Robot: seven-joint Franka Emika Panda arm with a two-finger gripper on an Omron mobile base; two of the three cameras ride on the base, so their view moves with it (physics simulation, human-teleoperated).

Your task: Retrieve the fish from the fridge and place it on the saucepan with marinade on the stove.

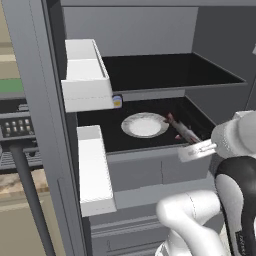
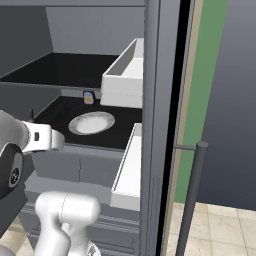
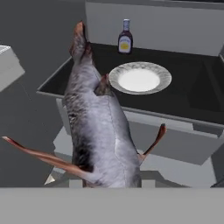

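The fish [image 3: 98, 127], silver-grey with reddish-brown fins and tail, rises close in front of the hand camera, its tail pointing into the fridge. From the left base it appears as a slim fish [image 1: 182, 130] tilted over the front right of the lower black shelf [image 1: 115, 137], beside the plate. My gripper [image 1: 190, 144] is shut on its head end; the fish's body covers the fingertips in the hand view. The fridge [image 1: 35, 100] stands open, its door swung to the left. The saucepan and marinade are out of view.
A round white plate [image 1: 145, 125] lies mid-shelf, with a small bottle [image 3: 125, 37] behind it. White door bins [image 1: 85, 75] jut out on the left. Another black shelf [image 1: 165, 70] sits above. A long bar handle [image 2: 192, 195] stands on the right. A grey button panel [image 1: 15, 127] shows beyond the door.
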